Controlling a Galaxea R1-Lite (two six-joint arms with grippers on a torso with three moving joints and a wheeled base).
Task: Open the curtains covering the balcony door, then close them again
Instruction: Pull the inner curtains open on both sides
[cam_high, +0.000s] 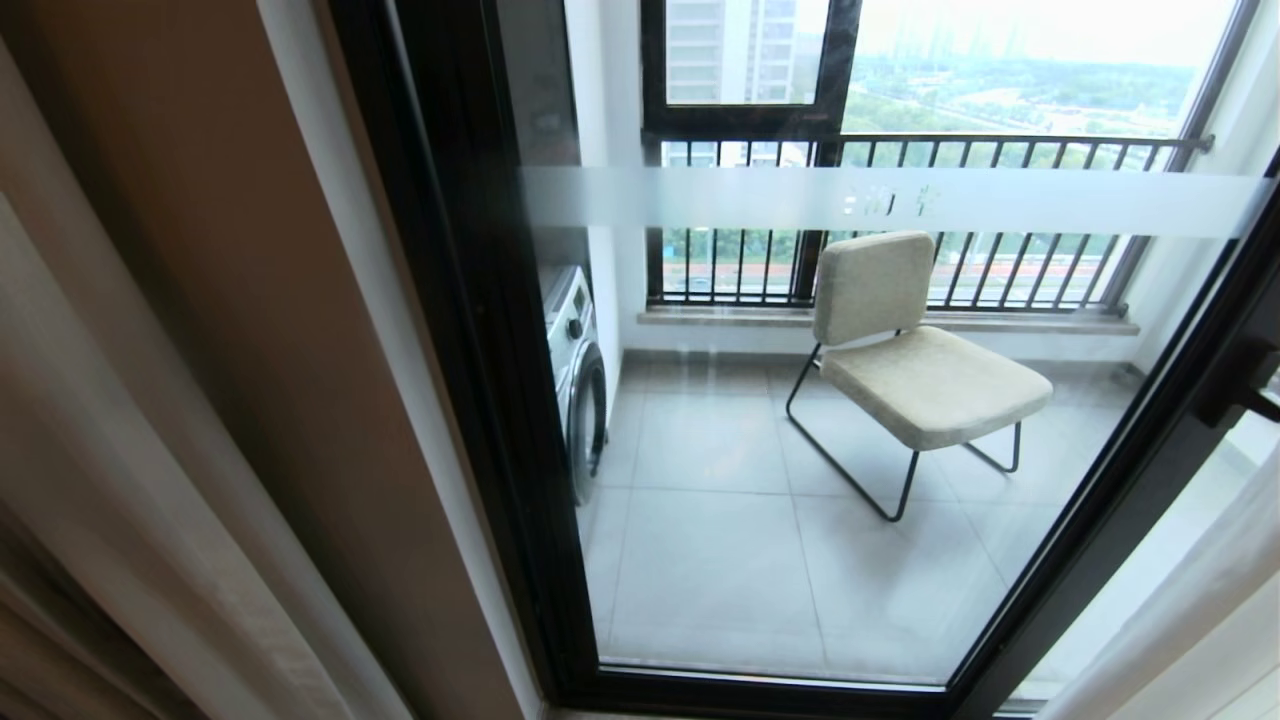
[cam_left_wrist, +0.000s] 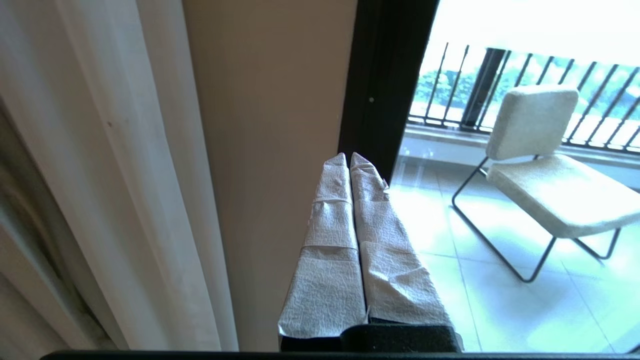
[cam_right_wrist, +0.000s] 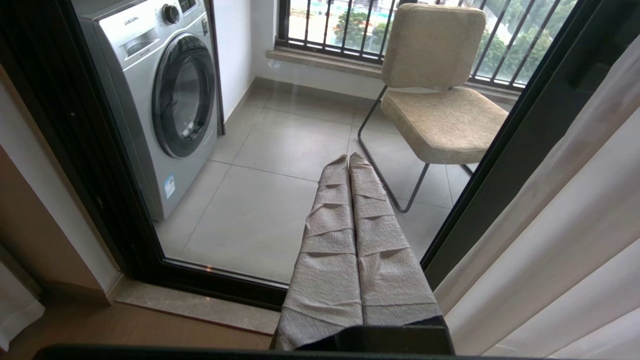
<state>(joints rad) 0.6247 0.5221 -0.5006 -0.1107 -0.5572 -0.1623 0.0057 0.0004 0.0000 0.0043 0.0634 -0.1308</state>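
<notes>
Curtains (cam_high: 130, 480) hang nearest the head camera, gathered in vertical folds at the left edge, with a white sheer (cam_high: 1180, 620) bunched at the lower right; both sit clear of the glass. Between them the balcony door (cam_high: 470, 330) stands uncovered: a tall clear pane in a thick black frame, crossed by a frosted white band (cam_high: 900, 200) with small characters. Through the pane, a tiled balcony floor (cam_high: 720, 560) holds a washing machine (cam_high: 575, 380) at the left wall and a beige chair (cam_high: 920, 350) on black wire legs near the railing (cam_high: 1000, 150). Left gripper (cam_left_wrist: 349, 159), wrapped fingers pressed together and holding nothing, points at the beige wall strip (cam_left_wrist: 270, 125) just beside the door frame, apart from the drape. Right gripper (cam_right_wrist: 348, 161), fingers likewise pressed together and empty, points at the lower pane
</notes>
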